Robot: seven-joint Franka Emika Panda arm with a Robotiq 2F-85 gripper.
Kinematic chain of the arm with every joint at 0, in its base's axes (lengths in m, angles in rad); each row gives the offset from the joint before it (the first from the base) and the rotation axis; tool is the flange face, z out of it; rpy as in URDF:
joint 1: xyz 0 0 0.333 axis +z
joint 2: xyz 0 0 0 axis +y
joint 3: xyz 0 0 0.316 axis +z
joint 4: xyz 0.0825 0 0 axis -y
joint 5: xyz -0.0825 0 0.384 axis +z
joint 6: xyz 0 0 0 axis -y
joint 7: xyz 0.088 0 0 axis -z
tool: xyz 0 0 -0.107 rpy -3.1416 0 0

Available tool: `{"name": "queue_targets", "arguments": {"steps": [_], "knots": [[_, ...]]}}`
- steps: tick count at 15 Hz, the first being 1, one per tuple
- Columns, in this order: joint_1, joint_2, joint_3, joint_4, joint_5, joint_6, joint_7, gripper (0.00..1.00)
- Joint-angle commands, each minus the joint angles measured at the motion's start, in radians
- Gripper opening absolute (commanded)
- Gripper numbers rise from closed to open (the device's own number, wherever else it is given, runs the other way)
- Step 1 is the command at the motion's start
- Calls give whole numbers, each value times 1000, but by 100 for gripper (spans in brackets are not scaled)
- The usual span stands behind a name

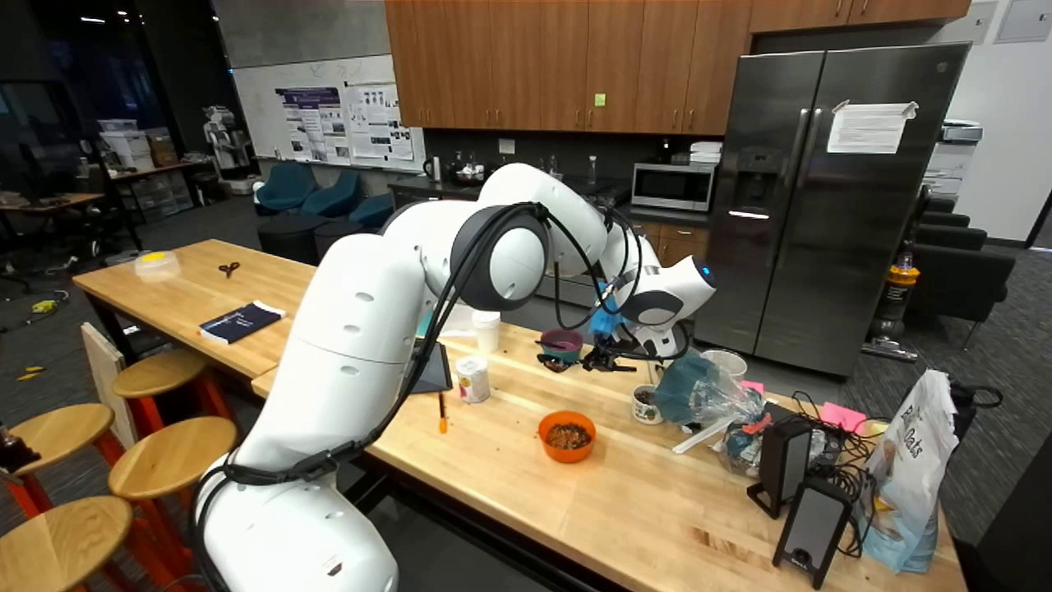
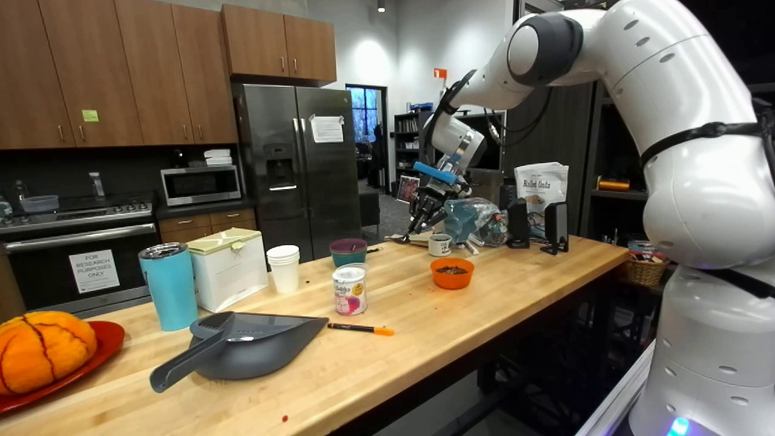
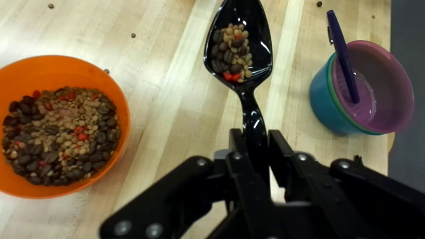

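In the wrist view, I have the jaws clenched on the handle of a glossy black plastic spoon (image 3: 246,88), which extends from the centre of the frame to the upper edge. The spoon's head supports a load of dark beans, pale brown grains and small red pieces (image 3: 233,54). The spoon is above the pale wooden tabletop (image 3: 176,109), apart from the bowls on either side. At the left edge, a round orange plastic bowl (image 3: 63,69) contains a similar mixture (image 3: 63,139). At the right, a purple plastic bowl (image 3: 396,86) is nested in a blue-green plastic bowl (image 3: 323,103); a slim dark purple pen-shaped rod (image 3: 343,59) leans inside. In an exterior view, I locate a white mug with black lettering (image 2: 440,244) right of centre, near the orange bowl, and a white cylindrical canister with a pink label (image 2: 349,293) left of centre.
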Motion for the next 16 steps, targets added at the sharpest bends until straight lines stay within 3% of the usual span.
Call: {"name": "queue_targets", "arguments": {"steps": [1,9,16], "knots": [[22,-54,3,-97,-6,57,-16,6],[53,-81,6,-179,-14,118,-26,6],[25,-153,-24,-266,-26,116,-41,6]]}}
